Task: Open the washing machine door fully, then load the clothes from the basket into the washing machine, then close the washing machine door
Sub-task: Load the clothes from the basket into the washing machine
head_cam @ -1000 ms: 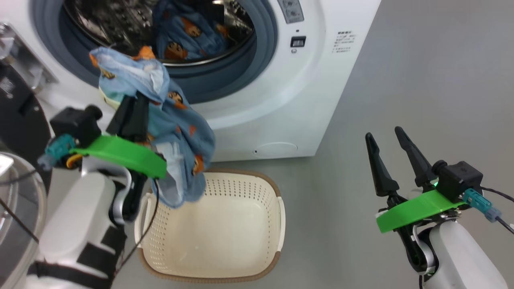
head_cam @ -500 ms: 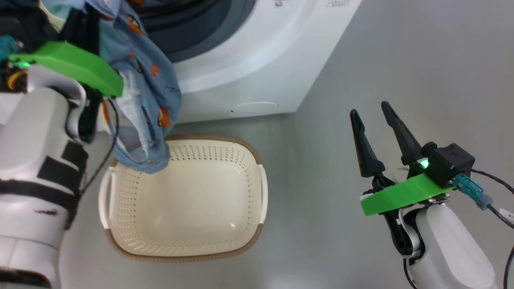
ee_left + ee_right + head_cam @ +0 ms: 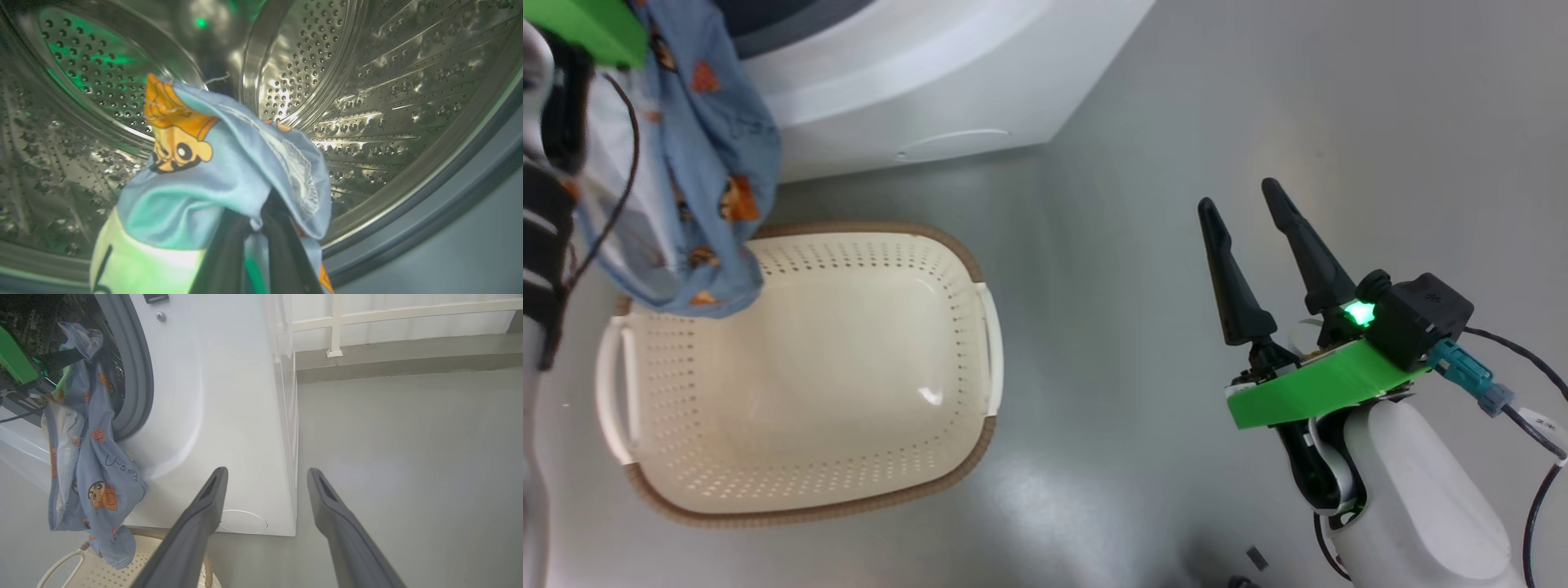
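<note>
Fingers (image 3: 226, 255) of the left gripper (image 3: 257, 228) — long, dark, tapered — are pinched nearly together on a light blue fabric garment printed with orange-brown cartoon figures (image 3: 229, 175), which drapes softly over their tips. The left wrist view sets this against the shiny perforated steel drum (image 3: 388, 81) of the big white boxy washing machine (image 3: 931, 82). The right wrist view adds the grey rubber gasket (image 3: 139, 375) beside the cloth's top, and the tail hanging down the machine's smooth front. From the head view that tail overlaps one corner of the cream-white perforated plastic basket with its brown woven-look rim (image 3: 866, 245). Well apart, over the grey floor (image 3: 1258, 98), the right gripper (image 3: 1237, 196) has its fingers spread wide — holding nothing.
</note>
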`<state>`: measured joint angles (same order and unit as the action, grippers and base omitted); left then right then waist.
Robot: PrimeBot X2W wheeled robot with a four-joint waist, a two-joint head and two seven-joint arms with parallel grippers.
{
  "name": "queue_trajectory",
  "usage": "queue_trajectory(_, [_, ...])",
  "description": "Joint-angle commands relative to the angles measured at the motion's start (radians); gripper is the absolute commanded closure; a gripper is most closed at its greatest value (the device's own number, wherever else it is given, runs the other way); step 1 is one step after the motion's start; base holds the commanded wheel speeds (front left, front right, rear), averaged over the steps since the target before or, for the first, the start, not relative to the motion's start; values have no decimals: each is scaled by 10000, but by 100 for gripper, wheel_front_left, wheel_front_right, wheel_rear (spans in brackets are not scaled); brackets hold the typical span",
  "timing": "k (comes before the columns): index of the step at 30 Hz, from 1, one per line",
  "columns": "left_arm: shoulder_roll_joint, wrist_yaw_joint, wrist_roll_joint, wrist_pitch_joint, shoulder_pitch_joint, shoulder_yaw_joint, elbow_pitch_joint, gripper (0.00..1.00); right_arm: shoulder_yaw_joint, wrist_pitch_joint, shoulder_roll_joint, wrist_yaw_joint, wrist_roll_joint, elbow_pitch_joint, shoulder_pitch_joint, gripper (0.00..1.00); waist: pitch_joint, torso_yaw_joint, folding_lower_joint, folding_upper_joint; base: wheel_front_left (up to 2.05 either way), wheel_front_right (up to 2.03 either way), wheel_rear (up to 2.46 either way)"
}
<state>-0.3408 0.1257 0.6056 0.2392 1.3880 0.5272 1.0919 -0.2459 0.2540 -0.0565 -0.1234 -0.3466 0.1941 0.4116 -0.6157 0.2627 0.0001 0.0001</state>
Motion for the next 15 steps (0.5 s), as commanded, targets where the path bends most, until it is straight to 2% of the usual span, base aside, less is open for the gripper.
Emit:
queue_trajectory(1, [-398,25,-173,120,440,-73,-136,100,-213,78,59,-73,-92,-263,-17,0,-460,453,-1,-1,0,0,0])
queue_trajectory(6, [-596,-59,-578,205,1273,28,-215,100,-425,78,60,-73,-260,-340,36,0,-559,716,-1,-1,0,0,0])
queue_trajectory(9, [-876,-316,-886,219,1732,-520,-1537,100,-411,78,61,-73,-266,-400,43,0,-686,806,-1,-1,0,0,0])
queue_trajectory(12, [-962,-656,-1322,222,1315,-1163,-2795,100,-364,78,61,-73,-257,-413,42,0,-746,799,-1,-1,0,0,0])
queue_trajectory(15, [-880,-716,-1530,223,690,-1560,-2969,100,-407,78,61,-73,-270,-376,33,0,-718,771,-1,-1,0,0,0])
